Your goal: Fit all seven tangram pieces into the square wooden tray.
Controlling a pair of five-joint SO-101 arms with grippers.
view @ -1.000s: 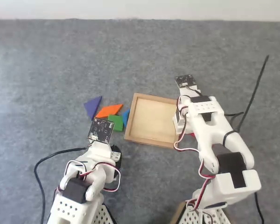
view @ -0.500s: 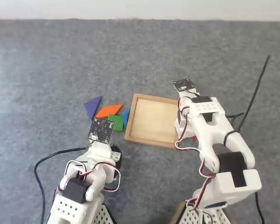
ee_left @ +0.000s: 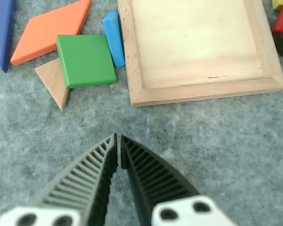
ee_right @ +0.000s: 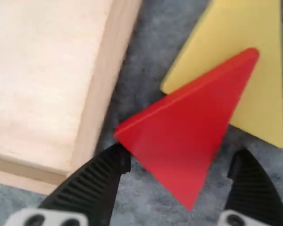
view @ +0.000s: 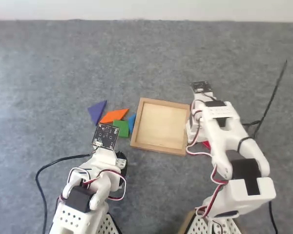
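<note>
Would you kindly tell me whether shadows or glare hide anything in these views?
High view: soft even light, no glare on the tray. Left wrist view: only thin shadows edge the green square. Right wrist view: no glare on the red triangle, which overlaps the yellow triangle.

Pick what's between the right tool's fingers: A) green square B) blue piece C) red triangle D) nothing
C: the right wrist view shows the red triangle lying within the open right tool, overlapping the yellow triangle beside the tray.
</note>
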